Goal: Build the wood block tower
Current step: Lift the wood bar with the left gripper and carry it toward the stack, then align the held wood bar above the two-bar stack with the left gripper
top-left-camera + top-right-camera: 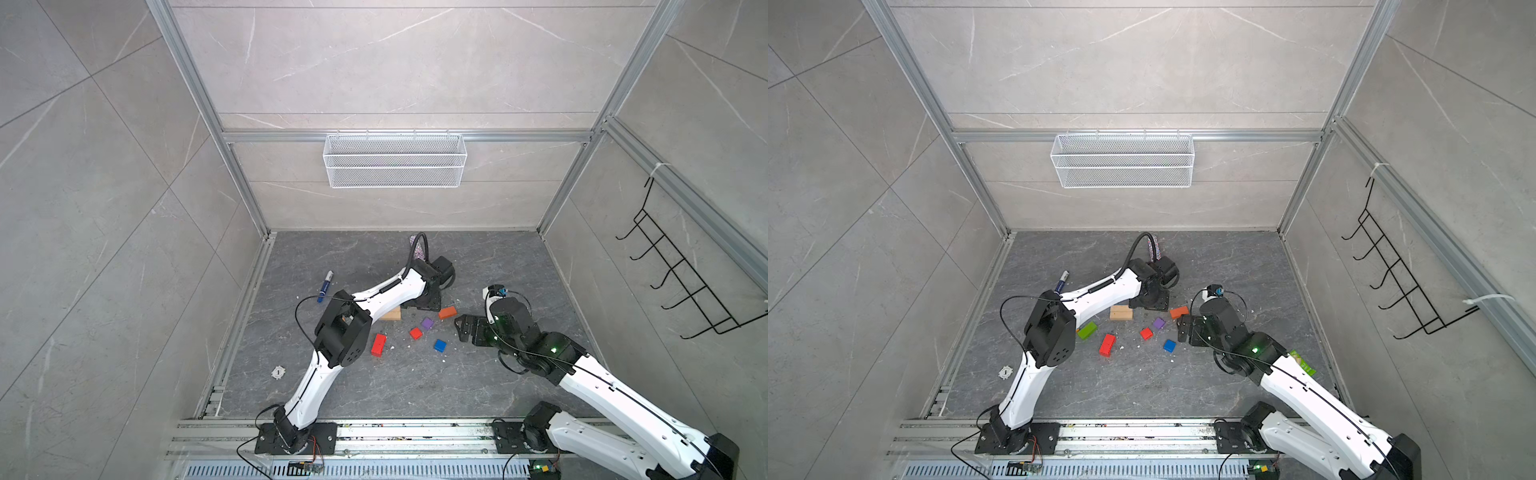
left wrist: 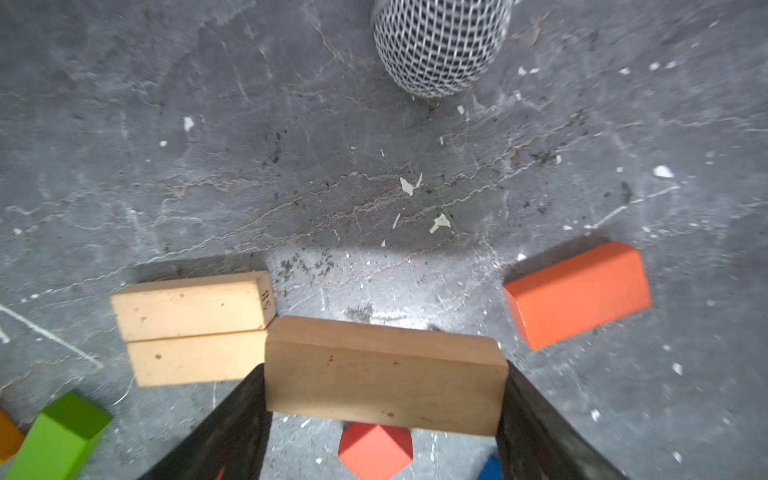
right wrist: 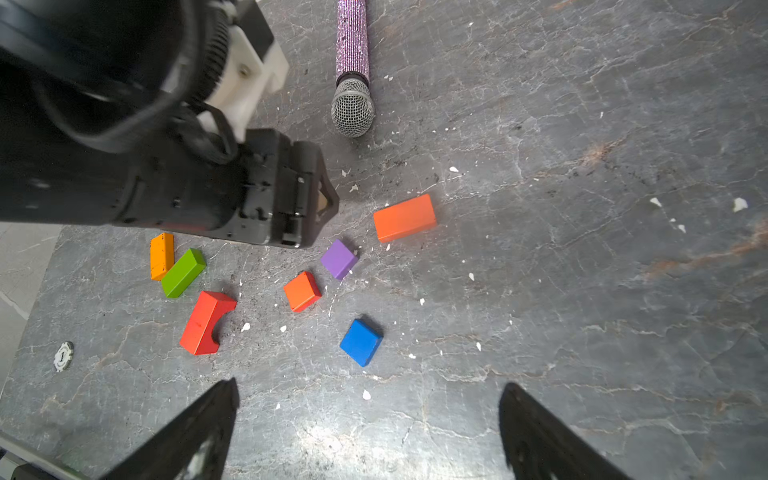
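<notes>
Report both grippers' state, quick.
Left gripper: closed on a tan block, gripped by its two ends.
Right gripper: open, holding nothing.

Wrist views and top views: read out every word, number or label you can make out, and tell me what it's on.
"1": on the white poker chip, small but legible.
"BC", or possibly "86": dark marks, turned sideways, on the end face of a loose tan block; blurred, so I am not sure.
Blue marker pen: its label is too small to read.
</notes>
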